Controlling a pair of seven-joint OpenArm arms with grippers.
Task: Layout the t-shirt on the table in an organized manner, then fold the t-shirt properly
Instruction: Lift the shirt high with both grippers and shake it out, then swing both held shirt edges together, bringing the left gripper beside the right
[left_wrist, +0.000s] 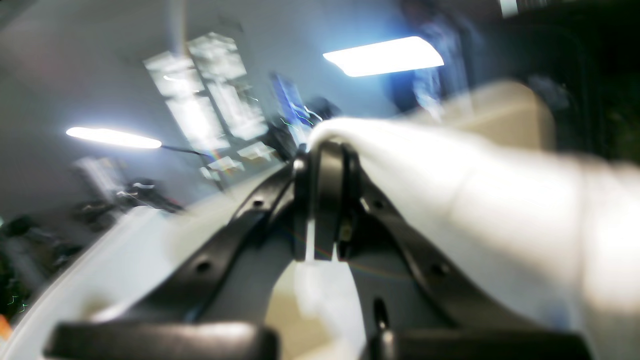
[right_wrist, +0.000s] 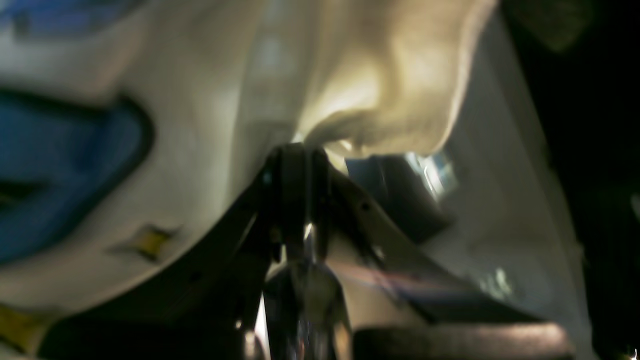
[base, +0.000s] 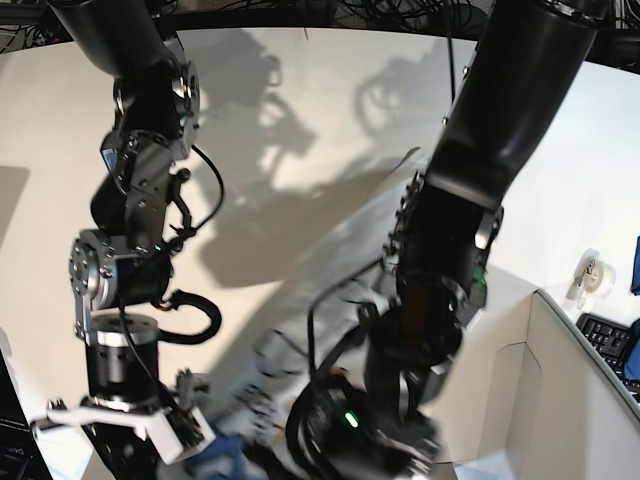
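Note:
The t-shirt is white cloth running from my left gripper off to the right, lifted with the ceiling lights behind it. The left jaws are shut on a fold of it. In the right wrist view the t-shirt covers the left and upper middle, showing a blue printed letter and a yellow star. My right gripper is shut on a bunched edge of it. In the base view both arms reach down over the white table. A blurred blue patch of the t-shirt shows at the bottom, between the two wrists.
A white open box stands at the right of the table, with a tape roll and a keyboard beyond it. Cables hang along the right arm, and the left arm is at the left of the base view.

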